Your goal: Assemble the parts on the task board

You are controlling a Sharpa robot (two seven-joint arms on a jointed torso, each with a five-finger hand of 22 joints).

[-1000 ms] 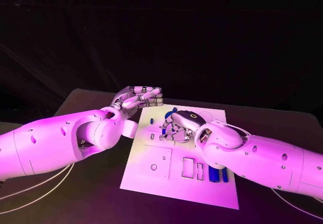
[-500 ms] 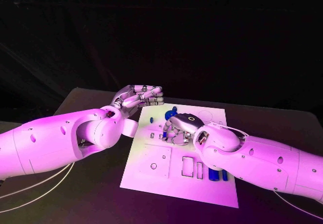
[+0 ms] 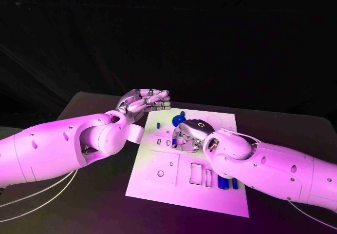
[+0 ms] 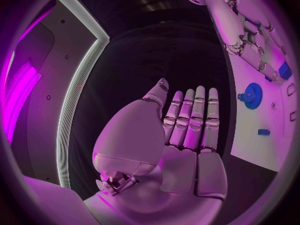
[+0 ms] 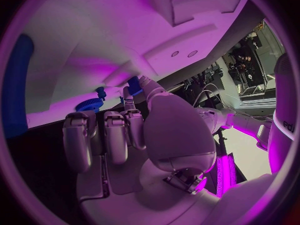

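Right hand (image 3: 188, 134) pinches a small blue part (image 5: 134, 85) over the board (image 3: 165, 180); left hand (image 3: 145, 103) lies open beside it.

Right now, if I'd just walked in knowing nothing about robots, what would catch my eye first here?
Probably the two big white arms meeting over the white task board in the middle of the black table. The left hand hovers at the board's far left corner holding nothing, while the right hand reaches down onto the board's middle. Next, the blue parts: a round blue gear near the board's far end and blue pieces by its near right edge.
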